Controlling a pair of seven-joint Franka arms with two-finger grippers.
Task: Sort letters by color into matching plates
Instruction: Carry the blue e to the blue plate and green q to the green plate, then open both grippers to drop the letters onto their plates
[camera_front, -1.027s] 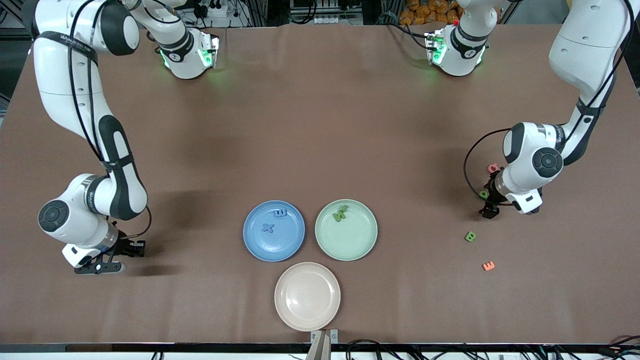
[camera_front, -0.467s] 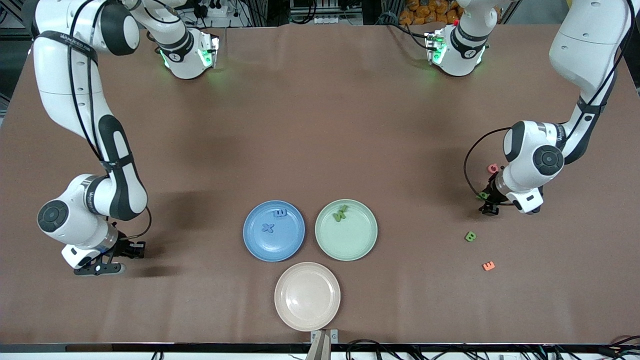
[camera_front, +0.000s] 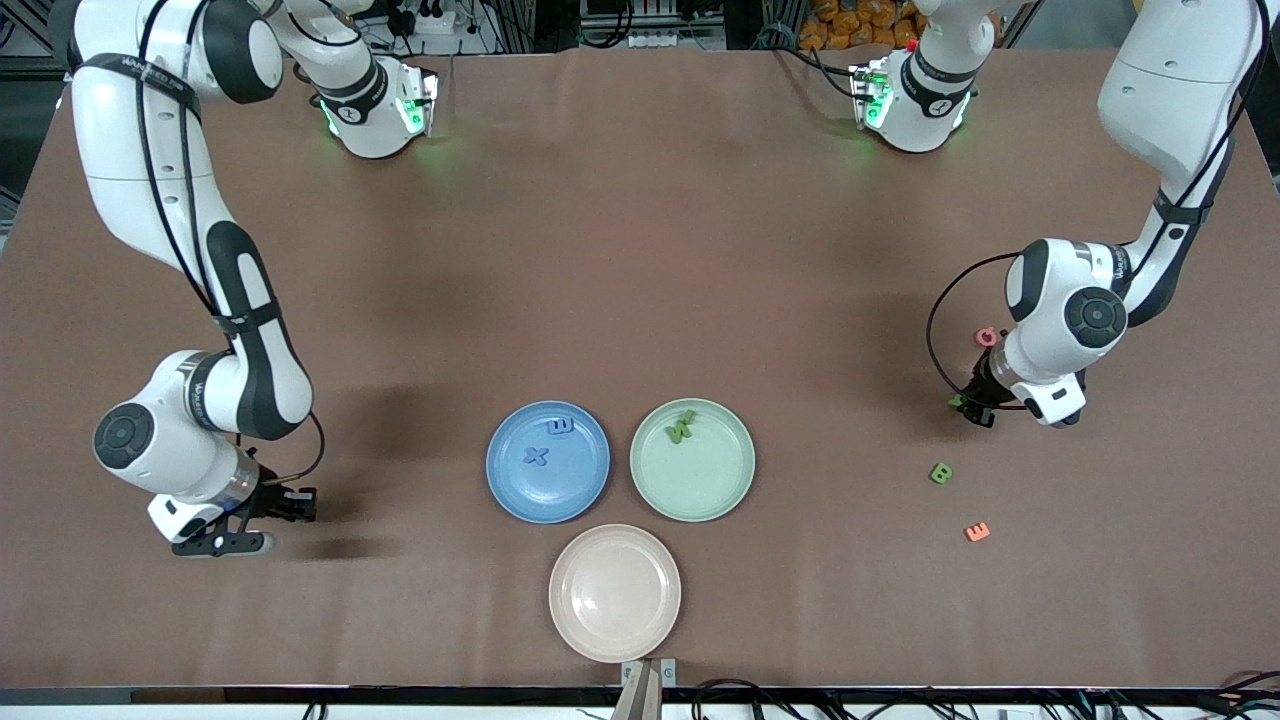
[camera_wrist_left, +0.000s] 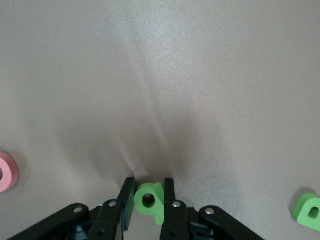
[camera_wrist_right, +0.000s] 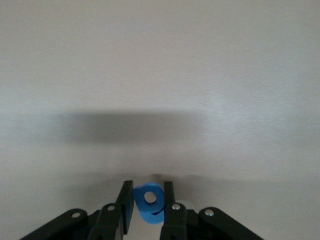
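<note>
1. we see the left gripper (camera_wrist_left: 149, 200) low at the left arm's end of the table (camera_front: 640, 250), its fingers (camera_wrist_left: 126, 202) pressed on either side of a green letter (camera_wrist_left: 150, 201), a chunky bright piece with a round hole; whether it rests on the cloth we cannot tell.
2. in the left wrist view a pink letter (camera_wrist_left: 6, 172) and another green letter, the b (camera_wrist_left: 310, 211), lie on the table well apart on either side of the held one.
3. from the front we find the pink letter just beside the left wrist, the b nearer the camera, and an orange e (camera_front: 976, 532) nearer still.
4. the right gripper (camera_wrist_right: 148, 202) is low at the right arm's end, clamped on a blue letter (camera_wrist_right: 149, 201), a thick piece with a small round hole.
5. the blue plate (camera_front: 500, 480) holds two blue letters, an x (camera_front: 536, 456) and a second piece (camera_front: 561, 426) near its rim.
6. the green plate (camera_front: 700, 490), just beside it, holds one darker green letter.
7. the beige plate (camera_front: 615, 592) sits nearest the camera, close to both other plates.
</note>
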